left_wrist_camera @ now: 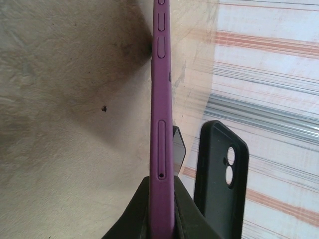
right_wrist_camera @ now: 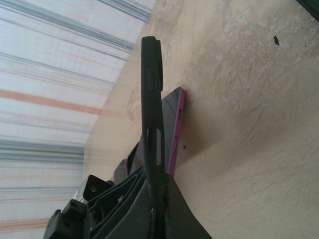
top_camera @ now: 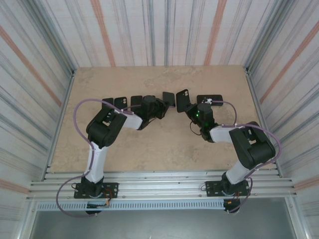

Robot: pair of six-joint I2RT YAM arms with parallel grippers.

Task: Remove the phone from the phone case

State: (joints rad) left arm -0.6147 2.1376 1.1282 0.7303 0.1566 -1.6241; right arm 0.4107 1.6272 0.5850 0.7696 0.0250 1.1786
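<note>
From above, the left gripper (top_camera: 163, 103) and right gripper (top_camera: 189, 105) meet over the table (top_camera: 149, 149), with the black case (top_camera: 182, 99) just right of the purple phone (top_camera: 168, 99). Left wrist: the left gripper pinches the purple phone (left_wrist_camera: 161, 124) edge-on, its long axis pointing straight away. Right wrist: the right gripper pinches the black case (right_wrist_camera: 152, 99) likewise, just before the purple phone (right_wrist_camera: 177, 119).

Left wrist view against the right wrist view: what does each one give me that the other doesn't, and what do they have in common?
Left wrist: the purple device edge-on, its side buttons visible, clamped in the left gripper, with the black case showing its back and camera cutout to the lens. Right wrist: the black case edge-on, clamped in the right gripper, with the purple device's edge behind it. Shared: both items close together, the beige table and the striped wall.
</note>
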